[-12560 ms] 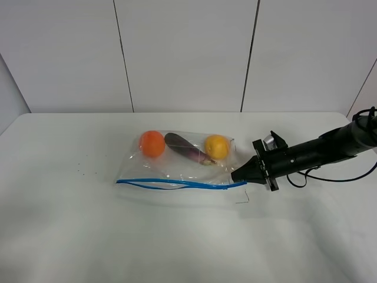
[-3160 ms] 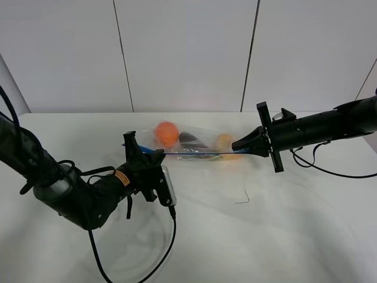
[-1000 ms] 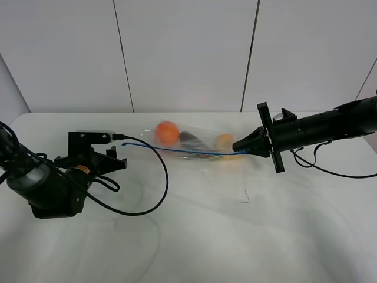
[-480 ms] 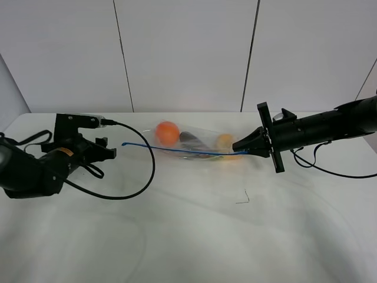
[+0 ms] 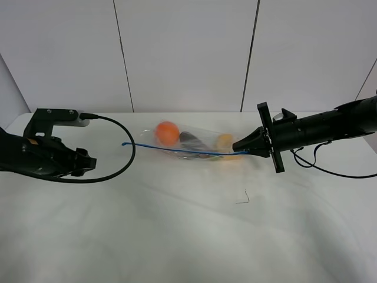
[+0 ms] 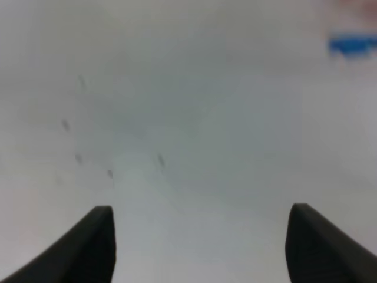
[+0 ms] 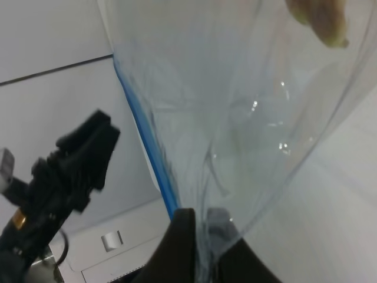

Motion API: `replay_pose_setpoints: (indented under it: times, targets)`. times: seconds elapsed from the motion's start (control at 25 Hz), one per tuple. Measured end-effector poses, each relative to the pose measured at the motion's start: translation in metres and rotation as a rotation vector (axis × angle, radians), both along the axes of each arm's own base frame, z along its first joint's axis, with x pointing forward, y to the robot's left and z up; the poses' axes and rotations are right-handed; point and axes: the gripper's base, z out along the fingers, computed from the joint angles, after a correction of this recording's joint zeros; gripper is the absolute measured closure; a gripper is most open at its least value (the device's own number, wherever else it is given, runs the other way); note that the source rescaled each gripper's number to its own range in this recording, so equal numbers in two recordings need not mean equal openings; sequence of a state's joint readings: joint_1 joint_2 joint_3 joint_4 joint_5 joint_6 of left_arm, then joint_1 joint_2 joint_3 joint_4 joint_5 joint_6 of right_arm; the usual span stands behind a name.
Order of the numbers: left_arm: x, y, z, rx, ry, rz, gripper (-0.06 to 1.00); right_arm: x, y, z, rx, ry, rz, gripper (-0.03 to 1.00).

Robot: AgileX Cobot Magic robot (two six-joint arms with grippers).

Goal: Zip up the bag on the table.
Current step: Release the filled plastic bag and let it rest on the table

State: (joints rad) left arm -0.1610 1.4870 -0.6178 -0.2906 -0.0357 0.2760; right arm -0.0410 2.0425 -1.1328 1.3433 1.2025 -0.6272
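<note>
The clear bag (image 5: pixel 194 143) holds an orange fruit (image 5: pixel 168 132), a dark purple vegetable (image 5: pixel 191 138) and a yellow fruit (image 5: pixel 224 141). Its blue seal strip (image 5: pixel 177 149) stretches left from my right gripper (image 5: pixel 238 147), which is shut on the bag's right corner and holds that end above the table (image 5: pixel 188 236). In the right wrist view the fingers (image 7: pixel 182 239) pinch the plastic beside the blue strip (image 7: pixel 147 138). My left gripper (image 5: pixel 87 165) is open and empty at the table's left, apart from the bag. In the left wrist view it (image 6: pixel 200 236) hovers over bare table, with the strip's end (image 6: pixel 353 44) blurred and far off.
A black cable (image 5: pixel 126 159) loops from the left arm toward the bag's free end. A small thin dark mark (image 5: pixel 242 198) lies on the table in front of the bag. White wall panels stand behind the table.
My left arm has pulled back to the left, away from the blue strip's free end. The right gripper has risen, lifting the bag's right end.
</note>
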Motion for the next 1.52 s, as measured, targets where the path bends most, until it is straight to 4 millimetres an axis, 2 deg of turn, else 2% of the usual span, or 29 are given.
replay_pose_setpoints:
  times: [0.16,0.36,0.48,0.68,0.8,0.92,1.04,1.24,1.4,1.52]
  targets:
    - [-0.017,-0.005,0.017,-0.038,0.157,-0.060,0.00,0.000,0.000,0.000,0.000,0.000,0.000,0.97]
    - [-0.010,-0.009,0.047,-0.057,0.278,-0.064,0.00,0.000,0.000,0.000,0.000,0.000,0.000,0.97]
    - [-0.005,0.000,0.076,-0.001,0.343,0.066,0.00,0.000,0.000,0.000,0.000,0.000,0.000,0.97]
    - [-0.012,0.012,0.105,0.127,0.506,0.164,0.00,0.000,0.000,0.000,0.000,0.000,0.000,0.97]
    - [-0.019,0.015,0.117,0.160,0.594,0.177,0.00,0.000,0.000,0.000,0.000,0.000,0.000,0.97]
    - [-0.027,0.016,0.123,0.173,0.568,0.132,0.00,0.000,0.000,0.000,0.000,0.000,0.000,0.97]
    - [-0.047,0.019,0.129,0.188,0.531,0.069,0.00,0.000,0.000,0.000,0.001,0.000,0.001,0.97]
    - [-0.099,0.027,0.131,0.182,0.466,0.042,0.00,0.000,0.000,0.000,0.001,0.000,0.001,0.97]
    - [-0.142,0.033,0.111,0.169,0.447,0.037,0.00,0.000,0.000,0.000,0.001,0.000,0.001,0.97]
    - [-0.166,0.036,0.091,0.163,0.403,0.034,0.00,0.000,0.000,0.000,0.000,-0.001,0.001,0.97]
